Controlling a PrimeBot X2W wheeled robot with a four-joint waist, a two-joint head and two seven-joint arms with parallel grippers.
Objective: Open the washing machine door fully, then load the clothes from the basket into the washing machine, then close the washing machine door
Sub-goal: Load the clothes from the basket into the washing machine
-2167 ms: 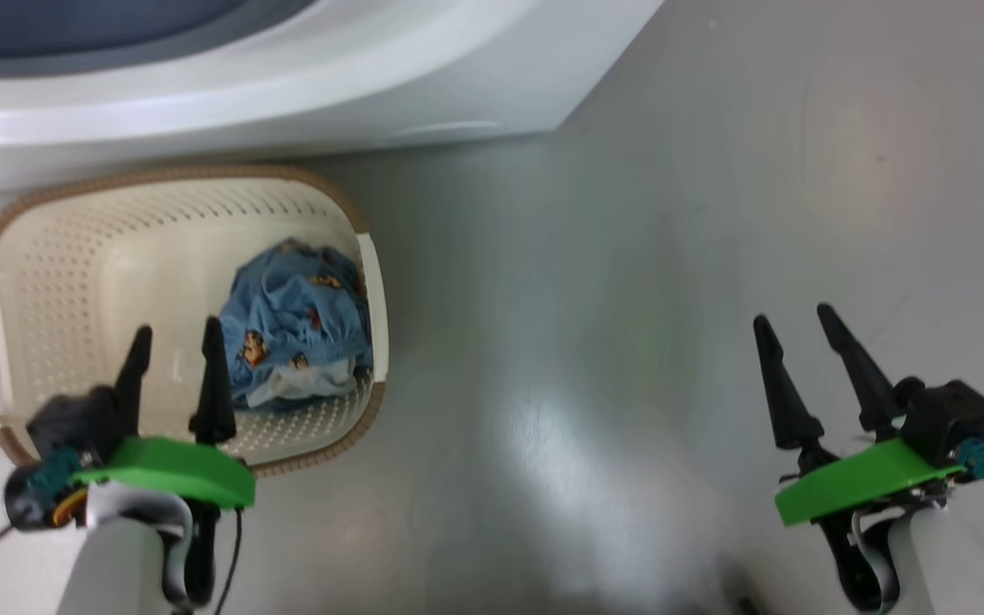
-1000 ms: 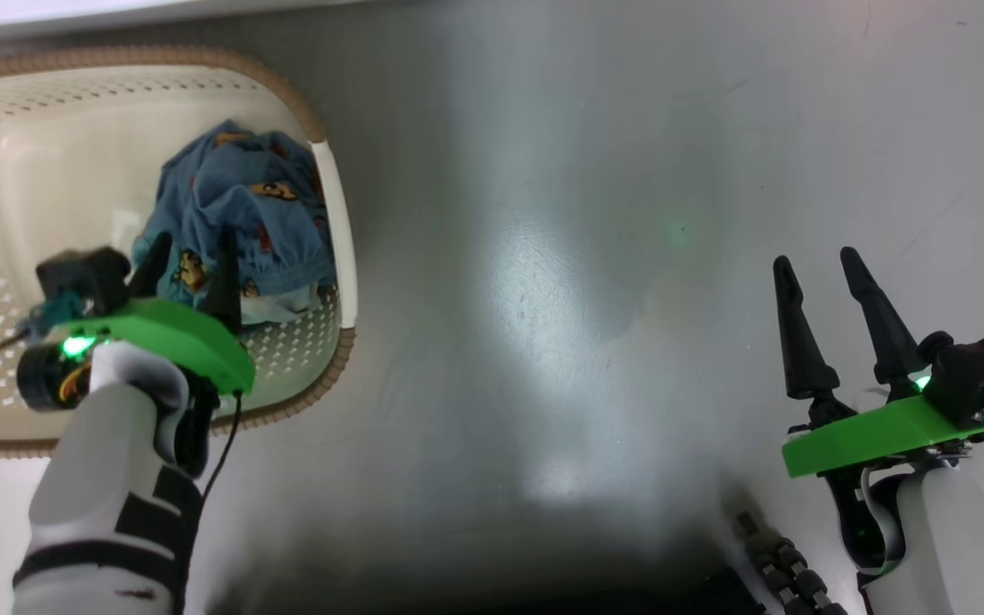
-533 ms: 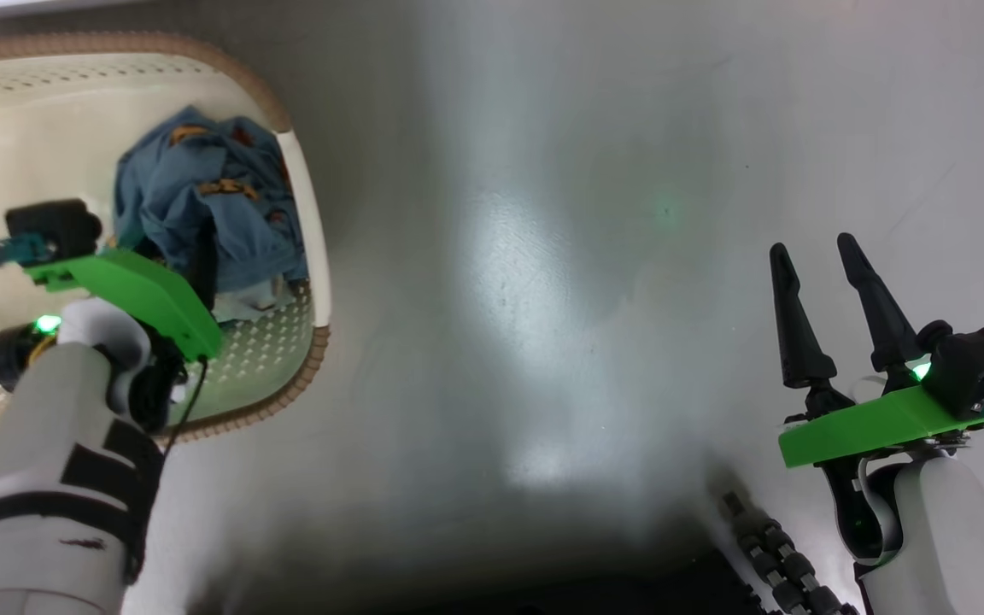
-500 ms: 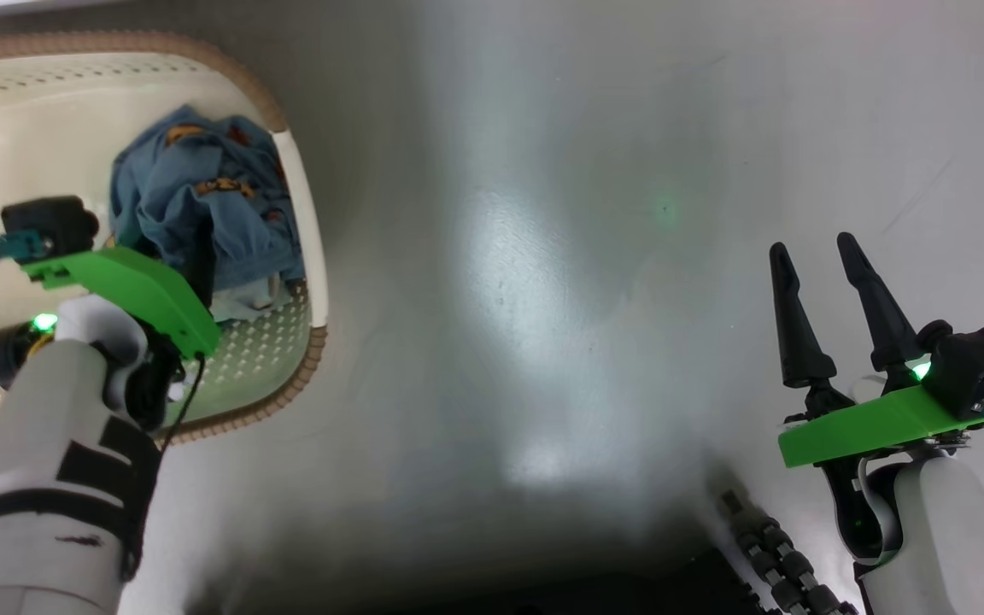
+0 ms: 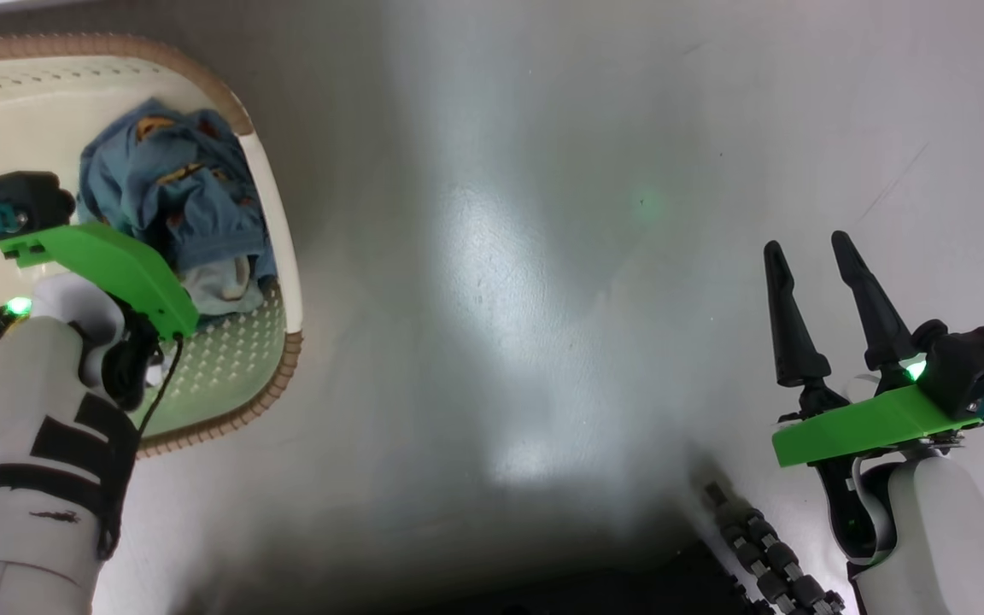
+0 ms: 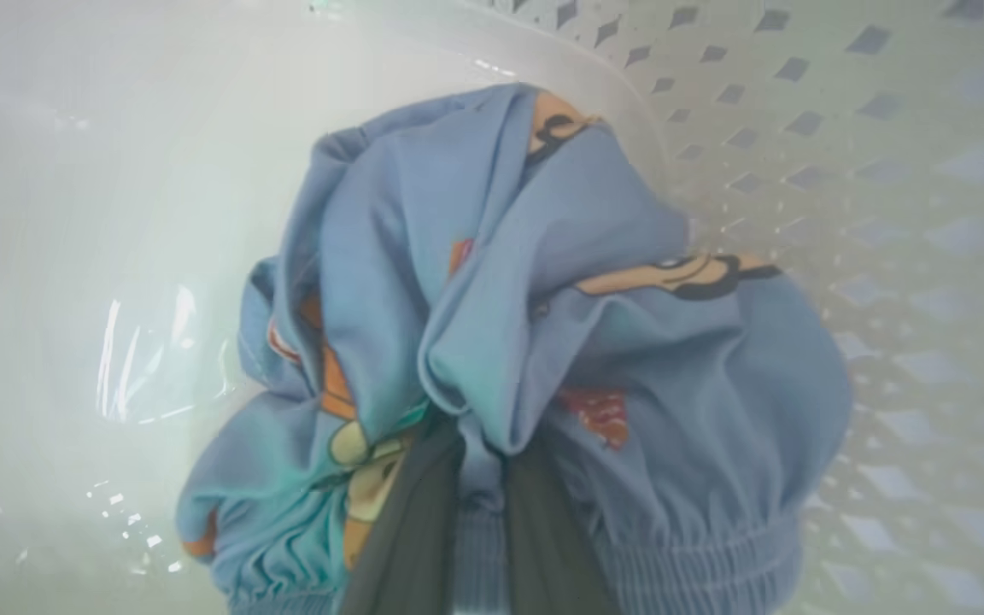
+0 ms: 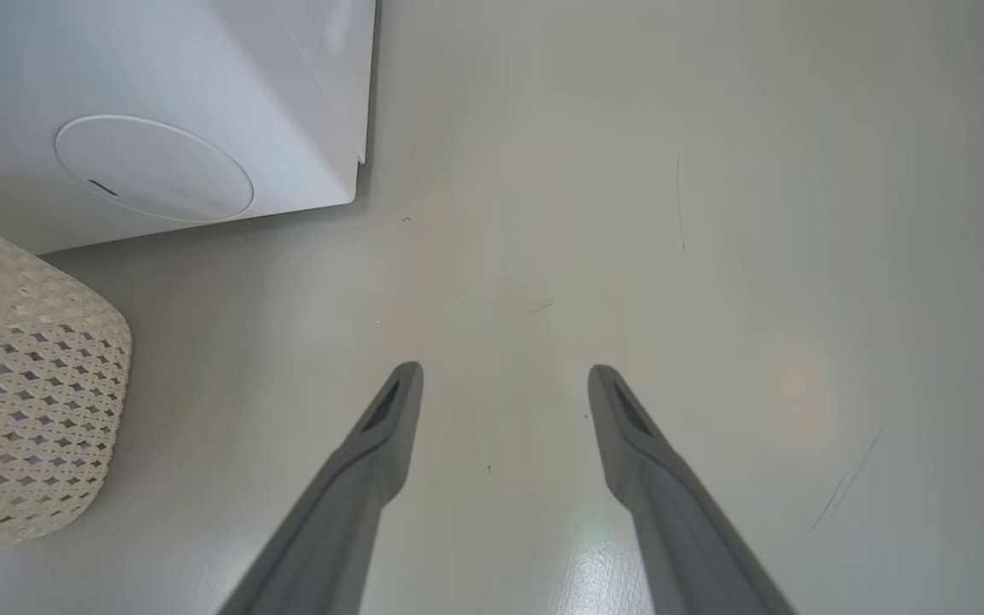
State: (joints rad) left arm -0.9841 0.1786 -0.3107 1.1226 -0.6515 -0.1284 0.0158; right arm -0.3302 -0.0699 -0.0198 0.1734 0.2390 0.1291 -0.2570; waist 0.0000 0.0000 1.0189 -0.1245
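Head view, upper left: basket [image 5: 284, 256] holding clothes [image 5: 172, 192] against its right-hand rim; left gripper [image 6: 479, 444] pinched shut on 1 fold of the blue fabric, the bundle bunched just beyond its tips; lower right: right gripper [image 5: 806, 246] spread, empty, well apart; the lift likely falls to the left arm.

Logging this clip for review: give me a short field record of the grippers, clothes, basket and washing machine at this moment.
left gripper: shut on the clothes, blue fabric pinched in its jaws
right gripper: open, holding nothing, above the floor
clothes: bunched blue bundle inside the basket, near one wall
washing machine: white lower corner with round hatch, close to the basket
stage: garment gripped, not yet out of the basket
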